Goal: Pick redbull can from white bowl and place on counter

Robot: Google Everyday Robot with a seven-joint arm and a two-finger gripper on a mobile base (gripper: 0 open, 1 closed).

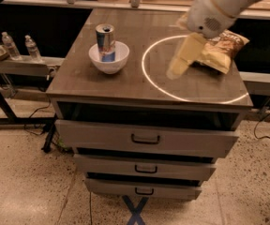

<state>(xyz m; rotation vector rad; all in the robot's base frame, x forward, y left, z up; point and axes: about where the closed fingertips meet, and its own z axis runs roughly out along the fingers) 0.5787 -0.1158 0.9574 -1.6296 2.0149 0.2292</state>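
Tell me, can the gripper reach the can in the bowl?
Probably yes. The gripper hovers over the counter, apart from the redbull can standing upright in the white bowl; nothing stands between them.

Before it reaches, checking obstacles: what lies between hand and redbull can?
Camera view: only bare counter and the white bowl rim; hand hovers over the circle.

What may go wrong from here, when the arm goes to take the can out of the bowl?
1. The redbull can stands upright in the small white bowl; a sideways touch may tip it or drag the bowl along.
2. The end effector hovers over the white circle on the counter, close beside the chip bag; the arm may brush the bag.
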